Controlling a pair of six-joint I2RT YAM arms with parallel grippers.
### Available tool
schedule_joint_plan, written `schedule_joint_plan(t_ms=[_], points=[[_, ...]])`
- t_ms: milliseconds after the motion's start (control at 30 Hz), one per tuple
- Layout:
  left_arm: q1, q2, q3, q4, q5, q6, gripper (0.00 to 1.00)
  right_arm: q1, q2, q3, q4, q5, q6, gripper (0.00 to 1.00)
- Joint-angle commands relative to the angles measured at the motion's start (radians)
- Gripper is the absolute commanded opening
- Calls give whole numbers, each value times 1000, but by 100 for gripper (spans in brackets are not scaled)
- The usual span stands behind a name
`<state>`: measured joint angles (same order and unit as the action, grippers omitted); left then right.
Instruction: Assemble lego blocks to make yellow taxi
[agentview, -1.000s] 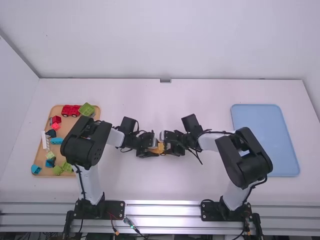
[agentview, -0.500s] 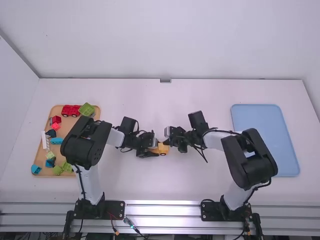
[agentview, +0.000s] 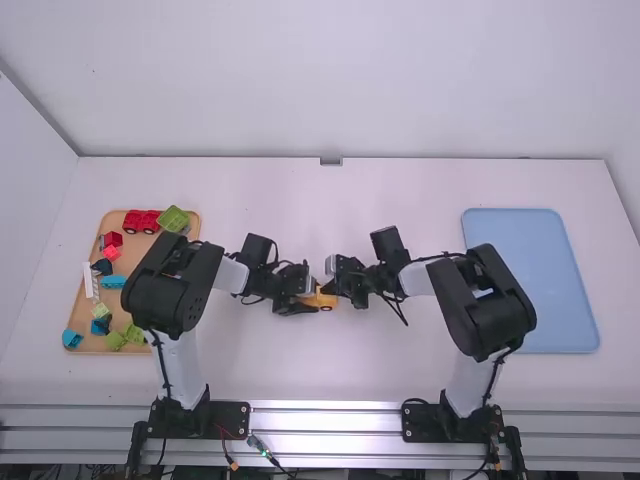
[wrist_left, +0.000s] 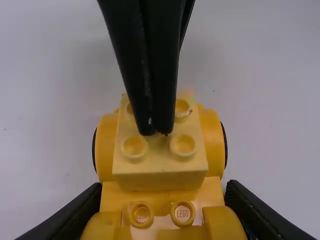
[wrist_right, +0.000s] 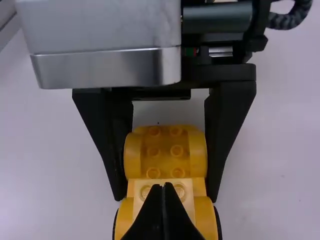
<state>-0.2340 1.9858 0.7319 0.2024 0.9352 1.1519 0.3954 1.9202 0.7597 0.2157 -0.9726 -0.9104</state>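
My left gripper (agentview: 306, 299) is at mid-table, shut on the yellow car base (agentview: 326, 301). In the left wrist view my left gripper (wrist_left: 162, 215) has one finger on each side of the base (wrist_left: 162, 200). A pale yellow block (wrist_left: 160, 152) with studs sits on the base between the wheels. From the right, my right gripper (agentview: 334, 284) is over the car. Its fingers are together on or just above the block's studs, hiding part of them; the right wrist view has my right gripper (wrist_right: 163, 186) over the pale block (wrist_right: 186, 194).
A wooden tray (agentview: 150, 262) at the left holds a red car piece (agentview: 141, 221), green blocks (agentview: 173, 218) and several other pieces; the left arm hangs over part of it. A blue tray (agentview: 530, 280) lies at the right.
The right gripper first drew back to the right, uncovering more of the car, then came a little back to the left over it. The left gripper has kept still, holding the base.
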Motion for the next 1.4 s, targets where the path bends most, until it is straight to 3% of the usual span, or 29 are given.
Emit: schedule_joint_plan(t_ms=[0, 333, 700, 867, 1367], points=[[-2, 10, -19, -8, -66, -10, 58, -2, 18, -4, -14, 32, 10, 0], [-2, 10, -19, -6, -91, -10, 57, 64, 18, -21, -22, 175, 32, 0], [-2, 10, -19, -3, -88, -10, 57, 44, 97, -20, -13, 184, 42, 0], [-2, 10, -19, -2, -91, -10, 57, 32, 96, -22, -27, 104, -14, 0], [-2, 10, -17, 16, -88, -10, 57, 36, 94, -19, -35, 157, 2, 0]])
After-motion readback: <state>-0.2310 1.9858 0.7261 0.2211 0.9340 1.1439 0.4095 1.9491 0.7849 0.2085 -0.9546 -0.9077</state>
